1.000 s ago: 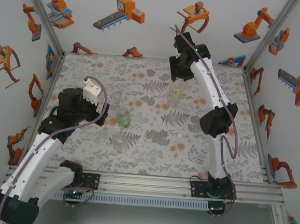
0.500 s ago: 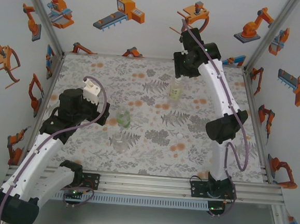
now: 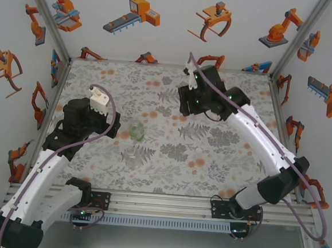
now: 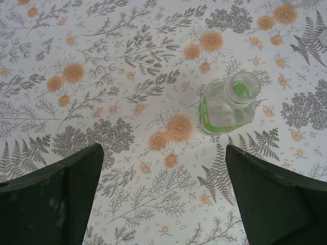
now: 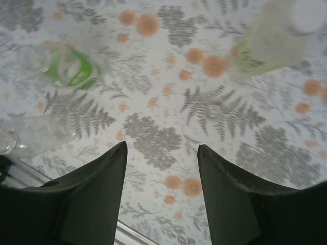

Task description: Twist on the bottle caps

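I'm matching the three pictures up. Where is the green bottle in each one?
Top external: the green bottle stands left of centre on the table.
Left wrist: right of centre, neck open.
Right wrist: upper left, blurred.
Shared landmark: the table's fern-and-flower print, under the bottle in every view.

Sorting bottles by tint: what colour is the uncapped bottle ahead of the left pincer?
Green-tinted bottle, clear toward its open neck; clearest in the left wrist view.

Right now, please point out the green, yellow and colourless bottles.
green bottle [image 4: 220,111], left wrist view, its body
pale yellow bottle [image 5: 266,45], right wrist view, its body
colourless bottle [image 5: 45,133], right wrist view, its body
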